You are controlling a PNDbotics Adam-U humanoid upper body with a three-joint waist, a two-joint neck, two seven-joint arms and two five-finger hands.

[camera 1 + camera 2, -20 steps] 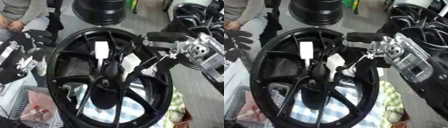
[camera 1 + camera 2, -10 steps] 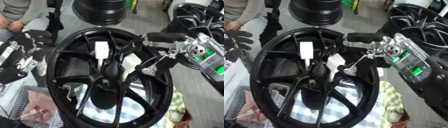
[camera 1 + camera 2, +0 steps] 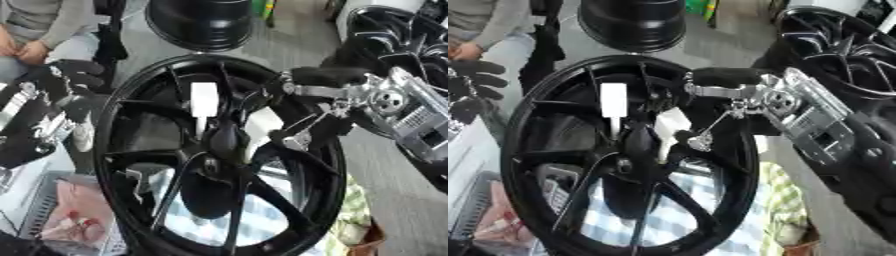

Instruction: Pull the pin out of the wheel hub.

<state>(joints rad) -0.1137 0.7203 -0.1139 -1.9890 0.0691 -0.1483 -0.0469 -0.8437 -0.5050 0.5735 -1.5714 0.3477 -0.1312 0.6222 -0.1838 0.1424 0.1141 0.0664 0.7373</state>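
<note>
A large black spoked wheel hub (image 3: 131,150) fills the middle of both views. A white pin (image 3: 203,100) with a blocky head stands on a thin shaft near the hub's centre. Just to its right, inside the spokes, lies a second white piece (image 3: 262,125). My right hand (image 3: 385,102), silver and black, reaches in from the right. One fingertip (image 3: 287,136) rests against that second piece, while the thumb (image 3: 328,76) points left above it, well apart. My left hand (image 3: 472,80) lies open by the rim at the left, holding nothing.
More black wheels stand at the top centre (image 3: 206,22) and top right (image 3: 402,30). A person sits at the top left. Blue checked cloth (image 3: 667,220) shows under the hub, with a grey basket (image 3: 44,210) at lower left.
My right hand has drifted slightly down and to the left. The white pin, the hub and my left hand stand as before.
</note>
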